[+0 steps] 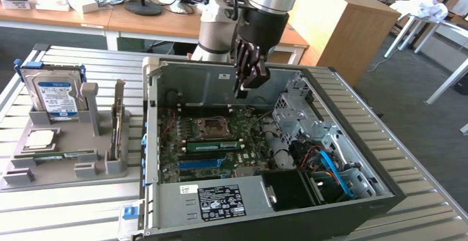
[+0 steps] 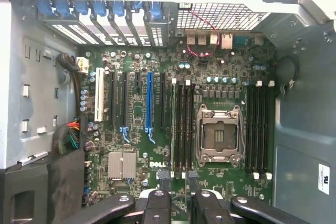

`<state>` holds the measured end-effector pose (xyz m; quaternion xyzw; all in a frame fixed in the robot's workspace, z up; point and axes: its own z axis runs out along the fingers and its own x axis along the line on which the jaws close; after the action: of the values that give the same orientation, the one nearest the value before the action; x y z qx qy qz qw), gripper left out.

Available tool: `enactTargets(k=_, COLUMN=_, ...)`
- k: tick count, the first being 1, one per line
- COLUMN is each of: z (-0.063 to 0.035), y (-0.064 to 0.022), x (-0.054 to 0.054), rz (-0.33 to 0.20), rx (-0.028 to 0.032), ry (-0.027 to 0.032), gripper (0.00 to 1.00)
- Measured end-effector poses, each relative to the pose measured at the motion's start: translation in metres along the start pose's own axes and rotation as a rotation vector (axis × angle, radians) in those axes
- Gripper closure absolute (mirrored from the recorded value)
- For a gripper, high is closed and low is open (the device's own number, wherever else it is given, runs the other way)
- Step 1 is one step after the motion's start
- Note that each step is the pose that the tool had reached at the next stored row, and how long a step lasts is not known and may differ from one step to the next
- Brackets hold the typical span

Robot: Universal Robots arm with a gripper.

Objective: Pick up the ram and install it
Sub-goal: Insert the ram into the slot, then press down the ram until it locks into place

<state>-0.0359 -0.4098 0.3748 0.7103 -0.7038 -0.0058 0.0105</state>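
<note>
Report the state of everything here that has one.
gripper: open, empty, above the motherboard.
computer case: open side up.
ram: lying flat in the grey holder, outside the case.
second memory stick: seated in a motherboard slot.
hard drive: upright in the holder.
processor chip: flat on the holder.

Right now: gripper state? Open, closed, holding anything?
Gripper: open, holding nothing, poised above the motherboard inside the open PC case.
</note>
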Motion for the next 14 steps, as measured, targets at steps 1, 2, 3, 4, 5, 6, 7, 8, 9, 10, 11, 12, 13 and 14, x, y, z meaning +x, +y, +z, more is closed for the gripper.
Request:
enactTargets(k=1, z=0.0, y=0.0, x=0.0, rz=0.0, rx=0.0, ry=0.0, gripper=0.75)
enactTargets(k=2, z=0.0, y=0.0, x=0.0, rz=0.0, rx=0.0, ry=0.0, gripper=0.75)
enactTargets(k=3, z=-0.0001, y=0.0, x=0.0, rz=0.0, rx=-0.0001, ry=0.0001, gripper=0.75)
enactTargets(k=4, z=-0.0001, y=0.0, x=0.0, rz=0.0, rx=-0.0001, ry=0.0001, gripper=0.75)
enactTargets(k=5, z=-0.0001, y=0.0, x=0.0, rz=0.0, rx=-0.0001, ry=0.0001, gripper=0.75)
enactTargets(k=6, z=-0.0001, y=0.0, x=0.0, rz=0.0, rx=-0.0001, ry=0.0001, gripper=0.75)
enactTargets(k=7, z=-0.0001, y=0.0, x=0.0, rz=0.0, rx=-0.0001, ry=0.0002, gripper=0.75)
enactTargets(k=8, z=-0.0001, y=0.0, x=0.0, rz=0.0, rx=-0.0001, ry=0.0001, gripper=0.75)
enactTargets(k=9, z=-0.0001, y=0.0, x=0.0, rz=0.0, rx=-0.0001, ry=0.0002, gripper=0.75)
enactTargets(k=10, z=-0.0001, y=0.0, x=0.0, rz=0.0, rx=-0.0001, ry=0.0001, gripper=0.75)
enactTargets(k=11, z=-0.0001, y=0.0, x=0.0, rz=0.0, rx=-0.0001, ry=0.0002, gripper=0.75)
enactTargets(k=12, z=-0.0001, y=0.0, x=0.0, rz=0.0, rx=-0.0001, ry=0.0001, gripper=0.75)
enactTargets(k=13, z=-0.0001, y=0.0, x=0.0, rz=0.0, rx=-0.0001, ry=0.0001, gripper=0.75)
enactTargets(k=14, z=-0.0001, y=0.0, x=0.0, rz=0.0, rx=-0.0001, ry=0.0001, gripper=0.75)
